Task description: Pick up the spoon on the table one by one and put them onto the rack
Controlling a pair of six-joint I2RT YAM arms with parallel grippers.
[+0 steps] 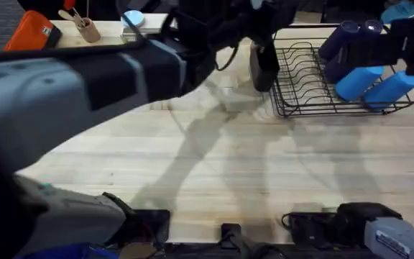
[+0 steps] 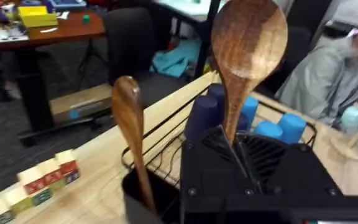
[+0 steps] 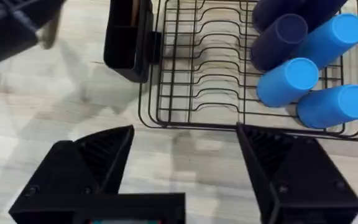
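One spoon (image 2: 131, 134) stands in the caddy (image 2: 143, 196) — left gripper (image 2: 232, 149) clutches another.

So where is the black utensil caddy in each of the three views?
Overhead: the utensil caddy stands at the left end of the wire rack, in the upper middle of the picture.
Left wrist: the caddy holds a light wooden spoon, next to the dark wooden spoon.
Right wrist: the caddy is at the rack's end away from the cups.
Shared landmark: the blue cups in the rack.

Left gripper (image 2: 232, 146) clamped tight, right gripper (image 3: 185, 155) spread wide.
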